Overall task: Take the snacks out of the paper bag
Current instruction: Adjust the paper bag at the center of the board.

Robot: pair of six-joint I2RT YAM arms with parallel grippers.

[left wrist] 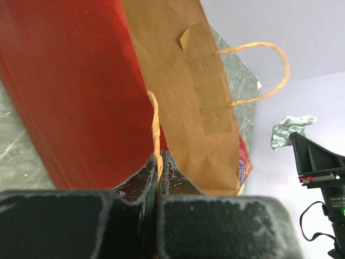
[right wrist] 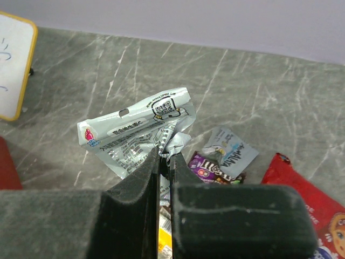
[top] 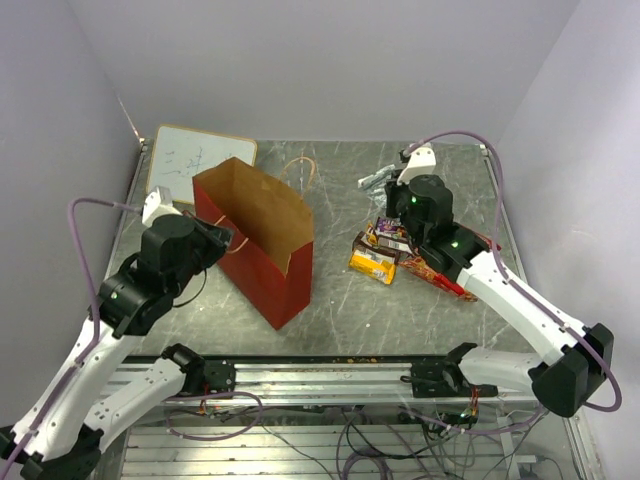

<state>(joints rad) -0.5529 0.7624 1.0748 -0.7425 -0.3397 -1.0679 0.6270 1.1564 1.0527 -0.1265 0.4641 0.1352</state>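
The red paper bag point(top: 262, 262) stands open at centre left, its kraft inside point(left wrist: 188, 91) showing. My left gripper point(top: 229, 240) is shut on its near tan loop handle point(left wrist: 156, 129) at the bag's rim. My right gripper point(top: 393, 186) is shut on a grey-white wrapper point(right wrist: 137, 135) and holds it above the table, right of the bag. Below it lie an orange-yellow packet point(top: 372, 263), a dark purple-brown bar point(top: 388, 236) and a small grey packet point(right wrist: 233, 151). The red crinkly bag point(top: 447, 281) lies partly under my right arm. What is inside the bag is hidden.
A white board with a tan frame point(top: 195, 155) leans at the back left behind the bag. The bag's far handle point(top: 300, 175) stands up from its back rim. Walls close the table on three sides.
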